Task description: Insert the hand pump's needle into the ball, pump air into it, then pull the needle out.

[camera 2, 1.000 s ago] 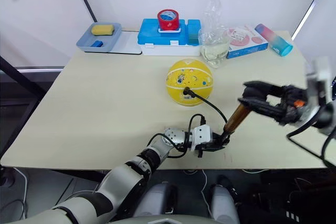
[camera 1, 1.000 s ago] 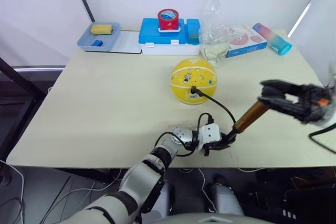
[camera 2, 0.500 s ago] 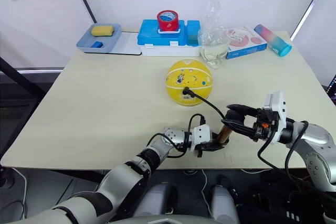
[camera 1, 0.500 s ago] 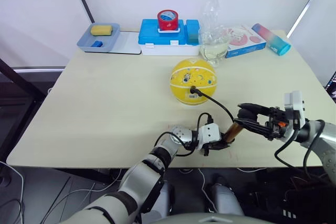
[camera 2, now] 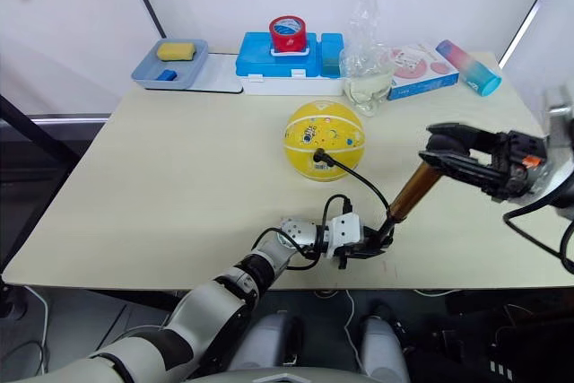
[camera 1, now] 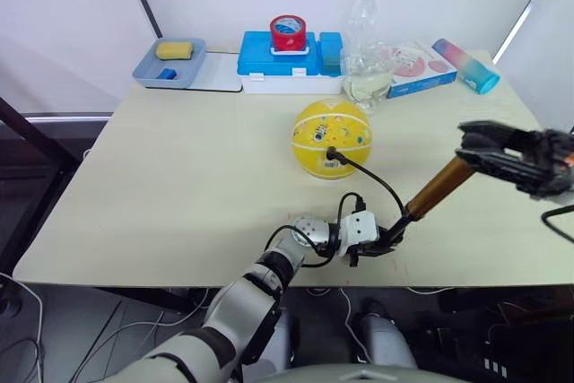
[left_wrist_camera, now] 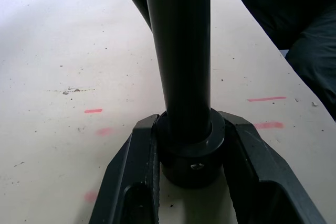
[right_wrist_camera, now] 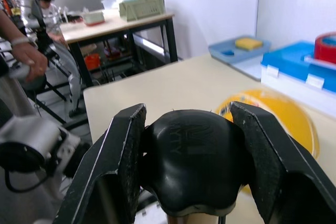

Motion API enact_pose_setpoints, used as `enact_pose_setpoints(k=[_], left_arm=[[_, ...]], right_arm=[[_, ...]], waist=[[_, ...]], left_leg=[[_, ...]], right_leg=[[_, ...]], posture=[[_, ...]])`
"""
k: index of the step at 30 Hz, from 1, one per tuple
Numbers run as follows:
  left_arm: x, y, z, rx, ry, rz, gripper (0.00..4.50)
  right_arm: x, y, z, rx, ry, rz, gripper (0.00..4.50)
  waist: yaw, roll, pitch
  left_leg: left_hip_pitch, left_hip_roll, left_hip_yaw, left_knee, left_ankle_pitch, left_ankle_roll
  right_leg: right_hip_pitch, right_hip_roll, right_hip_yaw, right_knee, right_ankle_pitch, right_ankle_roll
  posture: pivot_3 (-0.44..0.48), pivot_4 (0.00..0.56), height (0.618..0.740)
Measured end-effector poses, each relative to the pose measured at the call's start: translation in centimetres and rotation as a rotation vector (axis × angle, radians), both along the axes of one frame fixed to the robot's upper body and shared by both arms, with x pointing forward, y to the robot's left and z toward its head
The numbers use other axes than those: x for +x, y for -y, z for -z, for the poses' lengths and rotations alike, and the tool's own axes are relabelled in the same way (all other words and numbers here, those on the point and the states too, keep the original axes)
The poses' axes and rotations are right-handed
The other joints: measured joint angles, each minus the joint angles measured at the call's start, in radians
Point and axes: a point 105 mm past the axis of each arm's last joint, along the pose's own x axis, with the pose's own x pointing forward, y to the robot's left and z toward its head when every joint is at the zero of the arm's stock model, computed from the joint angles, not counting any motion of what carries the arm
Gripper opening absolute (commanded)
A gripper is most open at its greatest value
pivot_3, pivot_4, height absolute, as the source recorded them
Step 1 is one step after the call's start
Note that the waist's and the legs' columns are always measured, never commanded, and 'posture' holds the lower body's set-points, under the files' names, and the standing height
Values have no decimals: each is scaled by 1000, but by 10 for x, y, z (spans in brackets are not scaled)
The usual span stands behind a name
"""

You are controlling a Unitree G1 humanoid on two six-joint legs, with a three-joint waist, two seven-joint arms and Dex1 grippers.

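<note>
The yellow ball rests mid-table. The black fitting of the needle sits against the ball's near side, and the metal tip is hidden. A thin black hose curves from there to the foot of the hand pump, whose gold barrel slants up to the right. My left gripper is shut on the pump's black base cap near the table's front edge. My right gripper is shut on the pump's black handle, raised to the right of the ball.
Along the far edge stand a blue box with a red tape roll, a grey tray with a yellow sponge, a clear plastic bag, a flat carton and a tumbler. A person sits beyond the table edge.
My right gripper pushed the handle down toward the base, then drew it back up and to the right; the gold barrel shows long again. Left gripper and ball stayed put.
</note>
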Motion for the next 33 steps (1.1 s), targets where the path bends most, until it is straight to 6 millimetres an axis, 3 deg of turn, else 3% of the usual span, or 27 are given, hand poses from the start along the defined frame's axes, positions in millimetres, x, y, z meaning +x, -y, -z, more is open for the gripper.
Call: enact_pose_setpoints(k=[5,8,19,20,23,30,33], left_arm=[[0,0,0,-2,3,4,1154],[-1,0,0,1,3,5,1154],[0,-1,1,6,3,0,1154],[0,-2,1,8,1,-2,1154],[1,-2,1,9,0,-4,1154],[1,-2,1,7,0,-3,1154],[0,0,0,2,4,2,1154]], right_arm=[[1,-1,-1,-4,-25,4,2051],[-1,-3,9,-57,-15,6,2051],[10,-20,81,-132,-42,1,2051],[13,-24,96,-129,-46,13,2051],[16,-27,107,-132,-42,25,2051],[15,-24,105,-118,-63,17,2051],[13,-16,86,-87,-79,15,2051]], waist=[[1,0,0],[1,0,0],[-2,-1,-1],[-2,-1,-1],[-3,-1,-1],[-4,0,-1],[-1,1,0]], left_leg=[[-2,0,0,0,0,0],[-2,0,0,0,0,0],[1,0,0,0,0,0],[2,0,0,0,0,0],[3,0,0,0,0,0],[3,0,0,0,0,0],[1,0,0,0,0,0]], right_leg=[[-2,0,0,0,0,0],[-2,0,0,0,0,0],[0,1,0,1,0,0],[0,1,0,1,0,0],[1,1,0,1,0,0],[1,1,0,1,0,0],[1,0,0,1,0,0]], posture=[[0,150,739],[0,150,739],[0,150,739],[0,150,739],[0,150,739],[0,150,739],[0,150,739]])
